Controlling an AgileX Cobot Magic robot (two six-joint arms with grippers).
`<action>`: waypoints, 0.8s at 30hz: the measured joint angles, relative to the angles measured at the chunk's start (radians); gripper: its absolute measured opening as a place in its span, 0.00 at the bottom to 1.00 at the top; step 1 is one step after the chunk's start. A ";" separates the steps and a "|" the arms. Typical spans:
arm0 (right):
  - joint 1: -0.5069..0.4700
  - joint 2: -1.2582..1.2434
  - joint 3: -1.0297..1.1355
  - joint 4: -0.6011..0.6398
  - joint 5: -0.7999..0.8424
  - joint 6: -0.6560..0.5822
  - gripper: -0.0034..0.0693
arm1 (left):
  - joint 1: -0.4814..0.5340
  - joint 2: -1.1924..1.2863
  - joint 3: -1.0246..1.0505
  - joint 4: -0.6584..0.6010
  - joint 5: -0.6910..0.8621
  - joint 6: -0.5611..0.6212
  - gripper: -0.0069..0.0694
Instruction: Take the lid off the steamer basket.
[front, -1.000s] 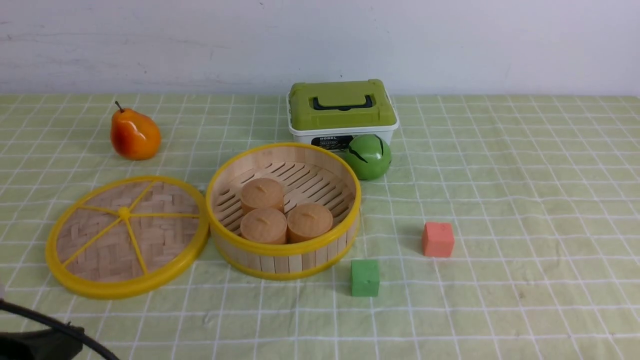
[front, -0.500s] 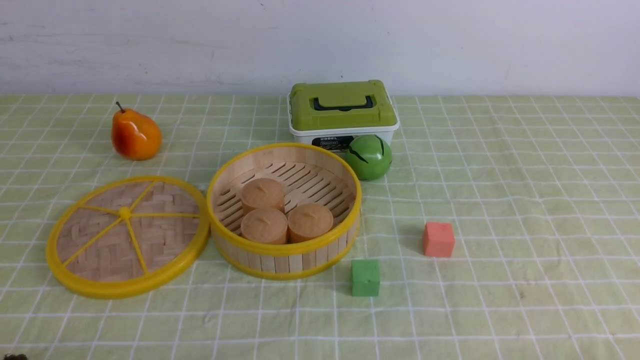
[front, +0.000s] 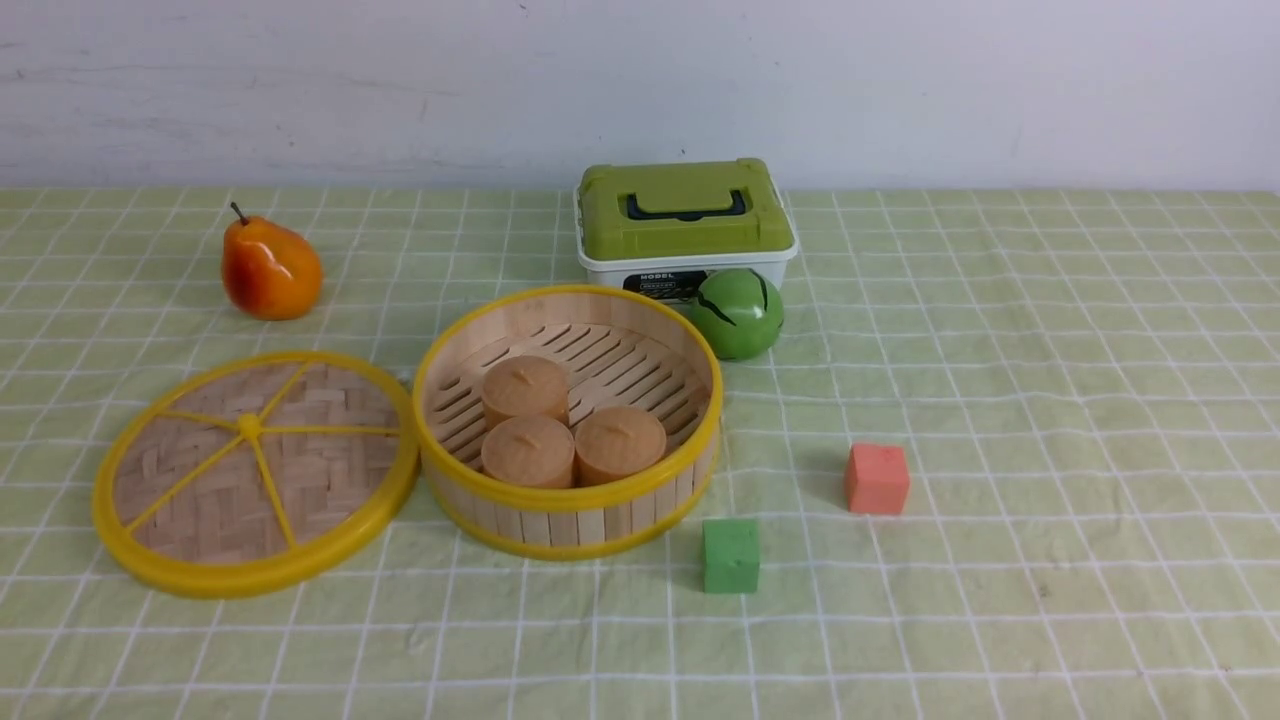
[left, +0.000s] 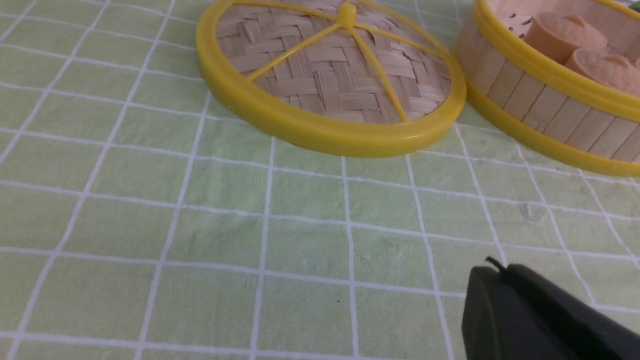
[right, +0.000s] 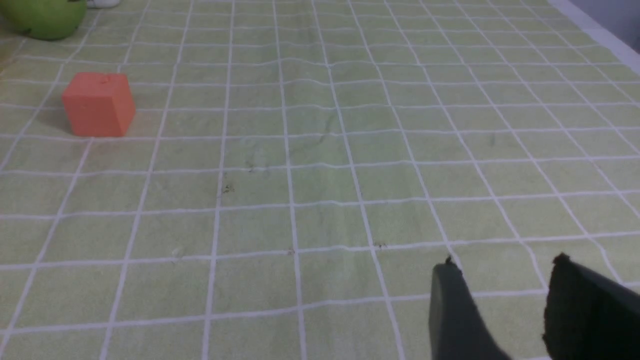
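Observation:
The lid (front: 255, 472), a woven bamboo disc with yellow rim and spokes, lies flat on the cloth just left of the steamer basket (front: 568, 492); its rim touches the basket's wall. The basket stands open with three round tan buns (front: 565, 425) inside. In the left wrist view the lid (left: 330, 80) and the basket (left: 550, 107) lie beyond my left gripper (left: 492, 272), whose black jaws are shut with nothing between them, over bare cloth. My right gripper (right: 505, 265) is open and empty over bare cloth. Neither gripper shows in the front view.
An orange pear (front: 268, 270) sits at the back left. A white box with a green lid (front: 683, 225) stands behind the basket, a green ball (front: 738, 313) in front of it. A red cube (front: 876, 479) and a green cube (front: 730, 556) lie right of the basket.
The left arm's dark parts at the bottom left corner of the front view have drawn back out of the picture. Lid, basket and the other objects have not moved.

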 joint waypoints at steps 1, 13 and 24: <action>0.000 0.000 0.000 0.000 0.000 0.000 0.38 | 0.000 0.000 0.000 -0.003 0.001 0.018 0.07; 0.000 0.000 0.000 0.000 0.000 0.000 0.38 | 0.000 0.000 0.000 -0.076 0.004 0.175 0.07; 0.000 0.000 0.000 0.000 0.000 0.000 0.38 | 0.000 0.000 0.000 -0.077 0.006 0.178 0.07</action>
